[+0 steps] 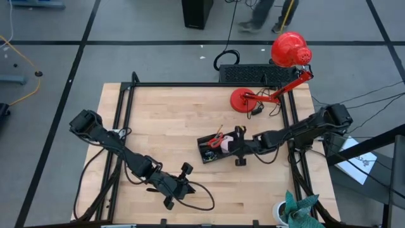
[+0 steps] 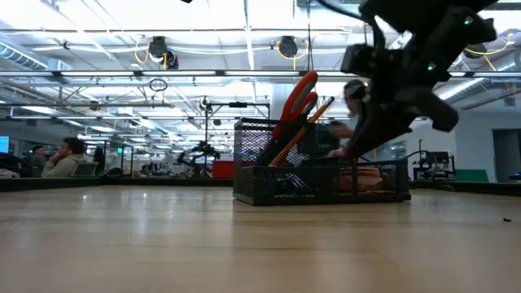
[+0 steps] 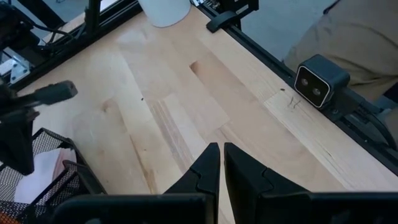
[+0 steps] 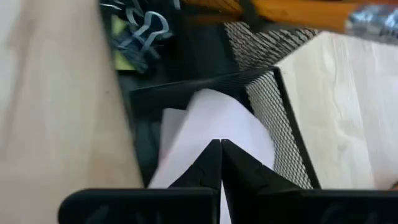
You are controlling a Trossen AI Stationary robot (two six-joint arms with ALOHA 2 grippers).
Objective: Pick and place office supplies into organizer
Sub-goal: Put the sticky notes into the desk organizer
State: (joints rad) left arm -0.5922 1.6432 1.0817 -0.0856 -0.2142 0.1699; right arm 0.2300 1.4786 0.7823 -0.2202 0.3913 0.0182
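Observation:
The organizer [image 1: 212,151], a black mesh tray, stands right of the table's middle. Red-handled scissors [image 2: 299,94] and an orange pencil [image 2: 308,122] lean upright in its tall part. Binder clips [image 4: 143,31] and a small yellow piece [image 4: 123,59] lie in one low compartment. The pink sticky-note pad [image 4: 211,121] lies in the compartment at the organizer's right end. My right gripper [image 4: 221,144] is shut, slanting down just over that pad. My left gripper [image 3: 221,149] is shut on nothing, above bare wood near the table's front edge. My right gripper comes from above and from the table's right, slanting down. Its shut fingertips stand at the pad's upper face [image 4: 199,134], inside the mesh compartment. Whether they touch the pad I cannot tell.
A red desk lamp [image 1: 247,99] stands behind the organizer at the far right. A white pot with a teal leafy plant sits at the front right corner. A black cable [image 1: 199,202] loops beside my left gripper. Bare wood spreads left of the organizer.

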